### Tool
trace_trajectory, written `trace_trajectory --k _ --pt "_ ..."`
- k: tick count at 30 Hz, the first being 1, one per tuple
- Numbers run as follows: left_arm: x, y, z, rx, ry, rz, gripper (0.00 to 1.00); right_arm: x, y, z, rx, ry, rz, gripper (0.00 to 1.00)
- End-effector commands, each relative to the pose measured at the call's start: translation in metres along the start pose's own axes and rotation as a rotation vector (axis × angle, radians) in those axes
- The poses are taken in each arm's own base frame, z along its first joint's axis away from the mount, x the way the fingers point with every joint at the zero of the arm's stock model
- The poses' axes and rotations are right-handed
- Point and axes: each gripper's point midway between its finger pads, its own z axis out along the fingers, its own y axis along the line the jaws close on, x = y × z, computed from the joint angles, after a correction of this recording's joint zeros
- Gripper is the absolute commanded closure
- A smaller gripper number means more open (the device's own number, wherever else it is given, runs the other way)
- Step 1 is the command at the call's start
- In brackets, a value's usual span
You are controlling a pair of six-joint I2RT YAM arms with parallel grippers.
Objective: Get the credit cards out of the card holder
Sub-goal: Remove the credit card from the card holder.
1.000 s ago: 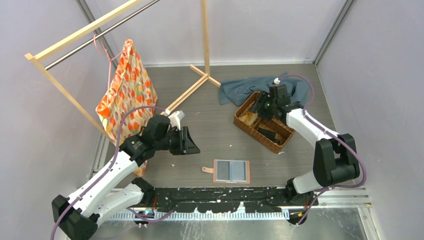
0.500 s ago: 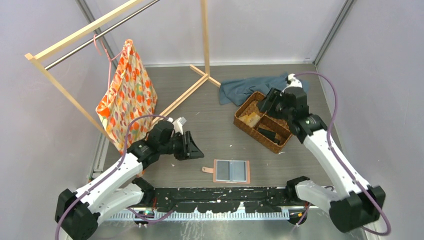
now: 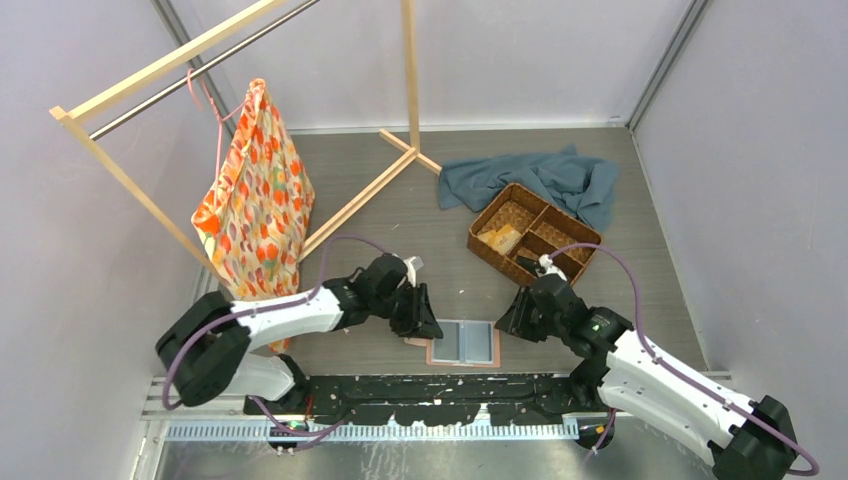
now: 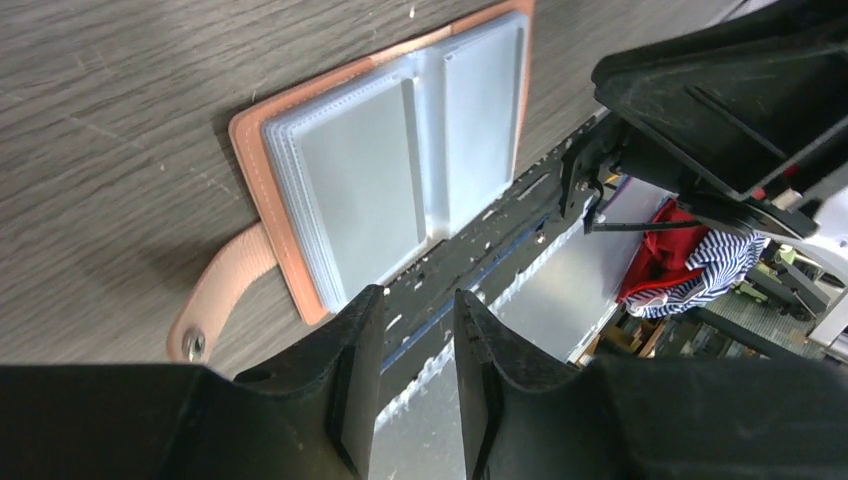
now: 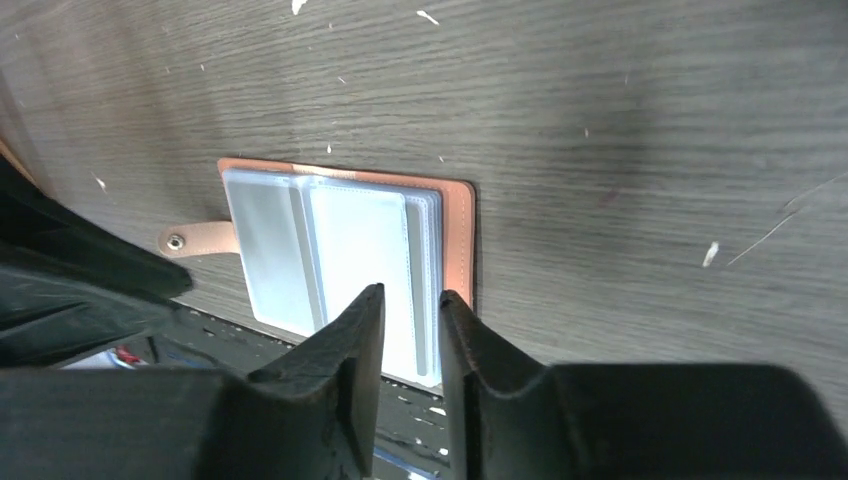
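Left gripper (image 4: 413,312), lower centre-left, jaws narrowly parted and empty, hung beside the snap tab (image 4: 215,300) of the card holder (image 3: 463,343), which lay open and flat at lower centre near the front edge of the table (image 3: 400,200). Right gripper (image 5: 410,300), likewise narrowly parted and empty, hovered at its right edge. Risk: two claws crowding one small holder could collide, or nip a clear sleeve (image 4: 360,190) rather than a card and drag the holder.
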Motion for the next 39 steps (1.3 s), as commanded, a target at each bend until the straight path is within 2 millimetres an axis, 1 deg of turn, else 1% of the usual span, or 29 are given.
trace_trajectory --k 1,3,6,8,9,12,15,17,21,25,29,32,34,37,39 --pt "-0.015 -0.027 0.018 0.095 -0.039 0.01 0.68 -0.002 0.022 0.001 -0.101 -0.008 0.092 0.71" --pt "-0.014 -0.022 0.025 0.073 -0.03 0.001 0.69 0.0 0.024 0.004 -0.109 0.009 0.086 0.73" --pt "-0.013 -0.007 0.03 0.005 -0.024 -0.033 0.7 0.002 0.037 0.008 -0.154 0.031 0.084 0.75" --pt "-0.013 -0.002 0.031 -0.02 -0.03 -0.041 0.69 0.006 0.044 0.012 -0.182 0.043 0.102 0.75" --pt "-0.013 0.001 0.031 -0.033 -0.031 -0.041 0.68 0.008 0.043 0.015 -0.178 0.046 0.108 0.75" --pt "-0.011 0.009 0.03 -0.068 -0.024 -0.039 0.66 0.012 0.03 0.021 -0.114 0.045 0.107 0.75" --pt "-0.011 0.005 0.031 -0.053 -0.016 -0.036 0.65 0.018 0.014 0.027 -0.042 0.062 0.104 0.74" --pt "-0.011 0.003 0.033 -0.047 -0.009 -0.033 0.65 0.022 0.01 0.03 -0.023 0.084 0.1 0.73" --pt "-0.012 0.001 0.037 -0.037 0.001 -0.03 0.66 0.027 0.009 0.034 -0.018 0.106 0.084 0.65" --pt "-0.009 0.007 0.038 -0.053 0.007 -0.038 0.66 0.03 0.008 0.035 -0.022 0.117 0.082 0.62" --pt "-0.006 0.011 0.032 -0.063 0.0 -0.04 0.66 0.031 0.007 0.034 -0.023 0.119 0.081 0.61" --pt "-0.006 0.011 0.022 -0.078 -0.025 -0.031 0.66 0.03 0.007 0.031 -0.036 0.106 0.08 0.61" --pt "-0.01 0.016 0.015 -0.109 -0.063 -0.035 0.66 0.028 0.005 0.029 -0.025 0.095 0.077 0.62" --pt "-0.01 0.015 0.012 -0.078 -0.091 -0.051 0.66 0.028 0.002 0.028 -0.019 0.087 0.083 0.62" --pt "-0.008 0.019 0.013 -0.09 -0.089 -0.054 0.65 0.028 0.002 0.029 -0.022 0.085 0.09 0.62"
